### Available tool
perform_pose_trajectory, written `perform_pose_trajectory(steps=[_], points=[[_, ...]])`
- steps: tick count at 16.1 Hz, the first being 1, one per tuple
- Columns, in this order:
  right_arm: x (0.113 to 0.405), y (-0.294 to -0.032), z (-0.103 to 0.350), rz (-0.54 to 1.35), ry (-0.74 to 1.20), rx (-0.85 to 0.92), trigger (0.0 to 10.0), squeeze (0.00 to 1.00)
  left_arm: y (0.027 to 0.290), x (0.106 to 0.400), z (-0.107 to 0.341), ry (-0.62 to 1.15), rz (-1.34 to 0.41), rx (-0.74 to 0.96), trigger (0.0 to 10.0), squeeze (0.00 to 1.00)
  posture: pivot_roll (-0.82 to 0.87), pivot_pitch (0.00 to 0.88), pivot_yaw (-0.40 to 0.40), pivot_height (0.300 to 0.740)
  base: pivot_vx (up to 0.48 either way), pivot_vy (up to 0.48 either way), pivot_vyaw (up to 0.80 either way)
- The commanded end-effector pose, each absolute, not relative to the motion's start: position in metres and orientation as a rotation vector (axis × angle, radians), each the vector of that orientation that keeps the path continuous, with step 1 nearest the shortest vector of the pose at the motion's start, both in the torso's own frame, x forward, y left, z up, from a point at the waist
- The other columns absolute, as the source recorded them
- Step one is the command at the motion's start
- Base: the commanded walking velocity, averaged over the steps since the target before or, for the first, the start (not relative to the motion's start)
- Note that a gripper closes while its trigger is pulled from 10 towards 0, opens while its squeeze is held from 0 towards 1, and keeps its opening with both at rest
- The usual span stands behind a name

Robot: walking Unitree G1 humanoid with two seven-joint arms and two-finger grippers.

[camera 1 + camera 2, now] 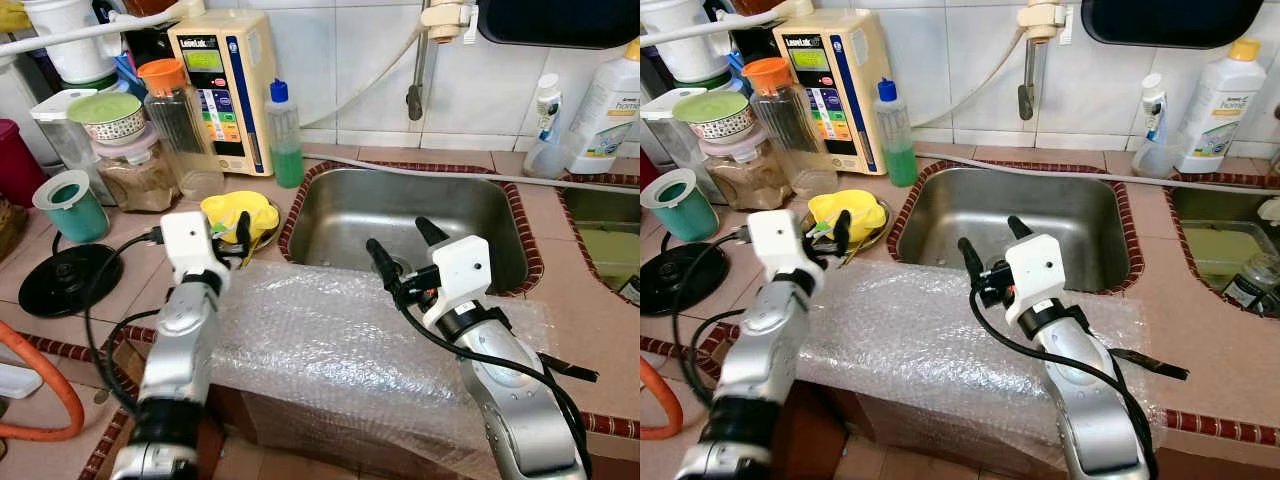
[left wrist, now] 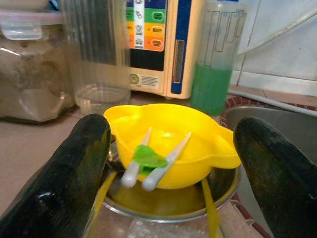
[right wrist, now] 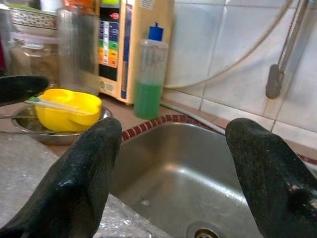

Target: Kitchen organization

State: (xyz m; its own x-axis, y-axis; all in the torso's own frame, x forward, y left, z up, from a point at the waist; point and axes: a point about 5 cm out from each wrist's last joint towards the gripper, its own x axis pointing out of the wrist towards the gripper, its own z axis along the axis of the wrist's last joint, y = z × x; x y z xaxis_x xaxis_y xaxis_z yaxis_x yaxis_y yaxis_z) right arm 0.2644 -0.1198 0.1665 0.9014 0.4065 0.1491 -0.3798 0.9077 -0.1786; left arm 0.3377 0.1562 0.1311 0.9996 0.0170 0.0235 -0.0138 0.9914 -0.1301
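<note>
Steel sink (image 1: 350, 215) set in tiled counter, bubble wrap (image 1: 330, 340) draped over front edge. Right gripper (image 1: 408, 250) above sink's near rim, fingers wide, empty. Left gripper (image 2: 168, 168) wide open, empty, just short of yellow bowl (image 2: 171, 141). Bowl sits in metal dish (image 2: 168, 206) left of sink, holds training chopsticks (image 2: 148, 163).
</note>
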Motion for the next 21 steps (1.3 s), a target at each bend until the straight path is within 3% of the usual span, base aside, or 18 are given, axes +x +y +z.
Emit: perform_pose_trajectory(steps=[1, 4, 5, 6, 7, 9, 21], points=[[0.261, -0.116, 0.172, 0.439, -0.203, -0.141, 10.0, 0.0, 0.159, 0.342, 0.134, -0.035, 0.018, -0.138, 10.0, 0.0, -0.08, 0.0, 0.102, 0.74, 0.0, 0.0, 0.0], [0.257, -0.116, 0.172, 0.472, -0.18, -0.129, 10.0, 0.0, 0.155, 0.347, 0.123, 0.014, 0.026, -0.193, 10.0, 0.0, -0.1, 0.0, 0.114, 0.74, 0.0, 0.0, 0.0], [0.256, -0.115, 0.172, 0.482, -0.175, -0.118, 10.0, 0.0, 0.157, 0.348, 0.122, 0.018, 0.036, -0.196, 8.0, 0.0, -0.1, 0.0, 0.117, 0.74, 0.0, 0.0, 0.0], [0.256, -0.114, 0.172, 0.491, -0.171, -0.116, 10.0, 0.0, 0.158, 0.348, 0.121, 0.023, 0.04, -0.205, 4.7, 0.0, -0.1, 0.0, 0.119, 0.74, 0.0, 0.0, 0.0], [0.253, -0.112, 0.17, 0.504, -0.164, -0.114, 10.0, 0.0, 0.16, 0.349, 0.119, 0.027, 0.045, -0.219, 0.5, 0.0, -0.1, 0.0, 0.12, 0.74, 0.0, 0.0, 0.0], [0.253, -0.112, 0.17, 0.506, -0.164, -0.113, 10.0, 0.0, 0.162, 0.35, 0.117, 0.029, 0.057, -0.23, 0.0, 0.0, -0.1, 0.0, 0.119, 0.74, 0.0, 0.0, 0.0], [0.257, -0.111, 0.17, 0.51, -0.162, -0.107, 10.0, 0.0, 0.168, 0.349, 0.116, 0.018, 0.076, -0.276, 0.0, 0.0, -0.08, 0.0, 0.122, 0.74, 0.0, 0.0, 0.0]])
